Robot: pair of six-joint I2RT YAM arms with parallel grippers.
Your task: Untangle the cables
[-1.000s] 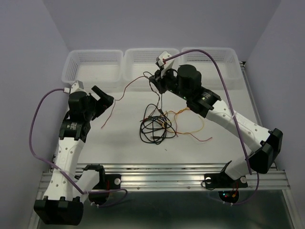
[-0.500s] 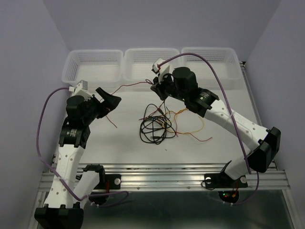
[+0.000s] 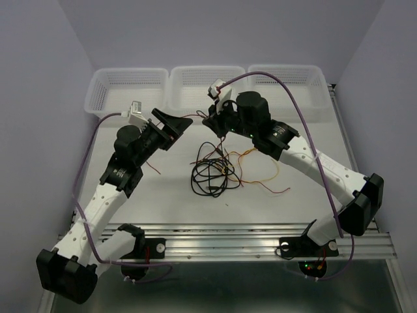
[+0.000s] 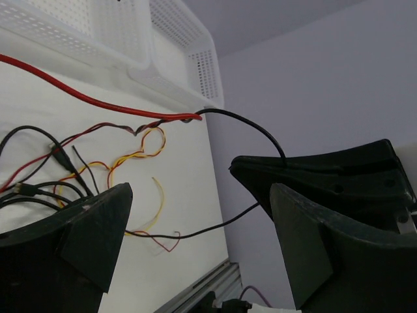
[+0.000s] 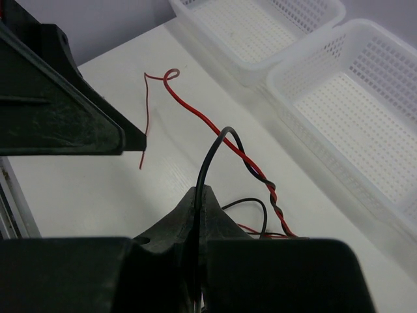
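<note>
- Top external view. The tangle of cables [image 3: 212, 171] lies at mid-table [image 3: 163, 202], between the two arms.
- The black cable [image 3: 193, 176] forms a rough coil on the near side of the knot.
- The yellow cable [image 3: 260, 180] trails out of the knot to the right, its long axis roughly left to right.
- The red cable [image 3: 197, 117] is lifted off the table and stretches leftward from the right gripper [image 3: 210, 122] to the left gripper [image 3: 176, 129].
- Three white baskets [image 3: 127, 88] stand in a row along the far edge.
- Left wrist view. The left gripper [image 4: 195, 189] stands wide open and holds nothing.
- The red cable [image 4: 98, 101] crosses the view from upper left down to the right, beside the baskets [image 4: 176, 26].
- At its right end it twists round the black cable [image 4: 254, 124], which arcs on to the right.
- The yellow cable [image 4: 140, 153] loops on the table below the twist.
- Right wrist view. The right gripper [image 5: 199, 199] is closed, pinching the black cable [image 5: 212, 153].
- That cable rises from between the tips, bends over, and runs down to the right, wound together with the red cable [image 5: 195, 111].
- The free part of the red cable points away to the upper left, ending in a small hook near one finger [image 5: 52, 98] of the other gripper.
</note>
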